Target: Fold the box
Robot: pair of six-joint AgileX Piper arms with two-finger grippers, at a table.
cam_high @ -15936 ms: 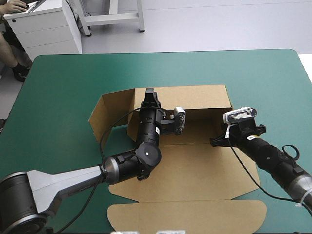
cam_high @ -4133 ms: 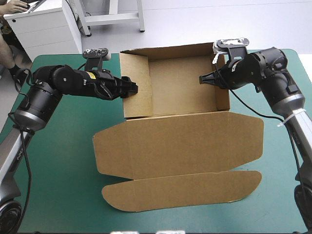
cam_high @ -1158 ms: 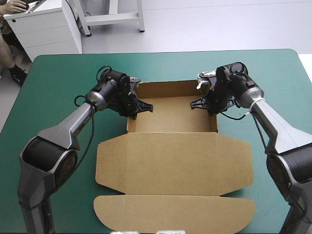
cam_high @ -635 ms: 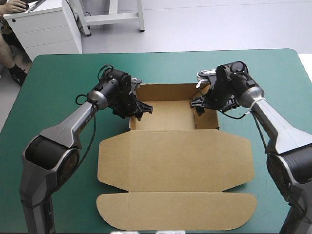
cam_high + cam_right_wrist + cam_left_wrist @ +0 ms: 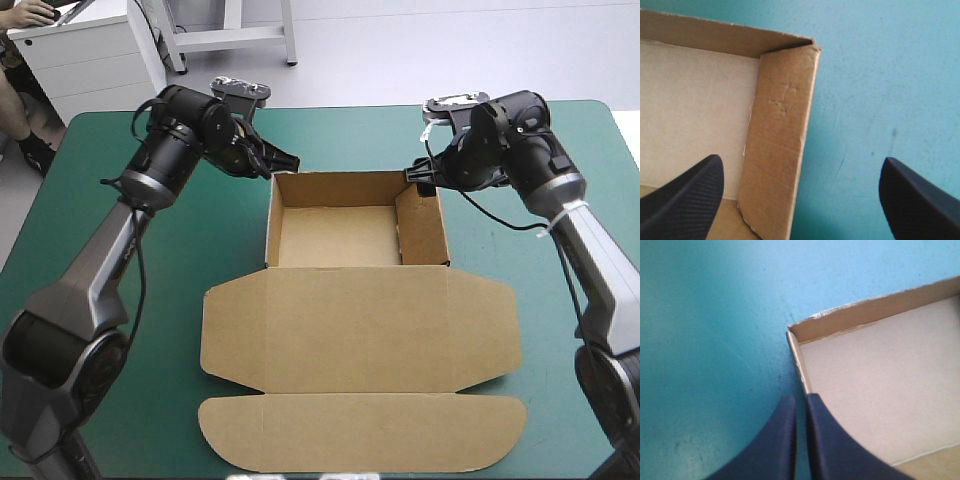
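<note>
The brown box stands mid-table as an open tray with its walls raised. Its lid lies flat toward the table's front, the rounded tuck flap nearest the edge. My left gripper hovers shut just beyond the tray's far-left corner. In the left wrist view that gripper is above the corner of the box with nothing between its fingers. My right gripper hangs open over the far-right corner. In the right wrist view the gripper straddles the right wall without touching it.
Teal-green cover shows to the left and right of the box and beyond it. The tuck flap ends close to the table's front edge. A white cabinet stands off the table past its far-left corner.
Both grippers have come up out of the tray and drawn back past its far corners, the left one farther outward. The right wall now stands raised inside the tray.
</note>
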